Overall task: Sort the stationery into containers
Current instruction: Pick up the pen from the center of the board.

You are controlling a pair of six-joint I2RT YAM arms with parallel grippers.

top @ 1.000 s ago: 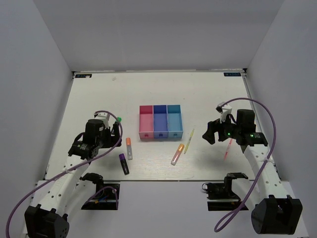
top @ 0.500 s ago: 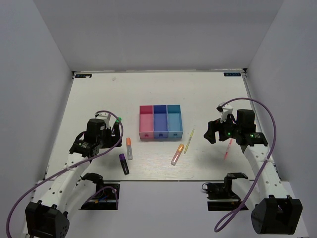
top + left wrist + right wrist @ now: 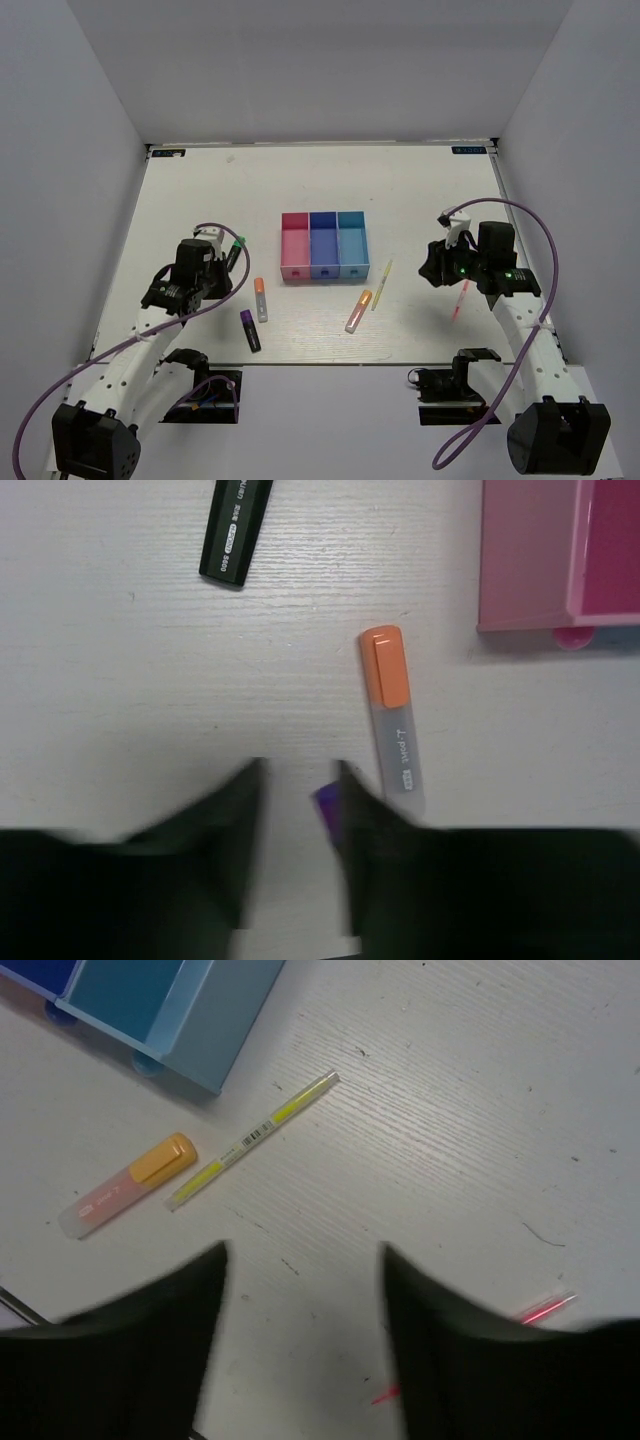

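The containers stand in a row mid-table: pink (image 3: pixel 296 250), blue (image 3: pixel 323 247) and teal (image 3: pixel 351 246). My left gripper (image 3: pixel 228 274) hovers over bare table with its jaws drawn close and blurred, nothing between them (image 3: pixel 298 770). Around it lie the green-capped dark marker (image 3: pixel 236 250) (image 3: pixel 236 530), an orange-capped highlighter (image 3: pixel 260 298) (image 3: pixel 393 710) and the purple marker (image 3: pixel 249 329), whose tip (image 3: pixel 327 805) peeks out beside one finger. My right gripper (image 3: pixel 431 268) (image 3: pixel 303 1250) is partly open and empty. The pink pen (image 3: pixel 460 298) (image 3: pixel 545 1309), yellow pen (image 3: pixel 382 283) (image 3: pixel 250 1140) and second highlighter (image 3: pixel 358 311) (image 3: pixel 125 1185) lie near it.
White walls close in the table (image 3: pixel 400 190) at the left, right and back. Purple cables loop from both arms. The pink bin's corner (image 3: pixel 560 555) shows in the left wrist view and the teal bin's corner (image 3: pixel 170 1000) in the right wrist view.
Both grippers' jaws have narrowed from wide open, the left far more than the right. The arms have barely shifted and no stationery has moved.
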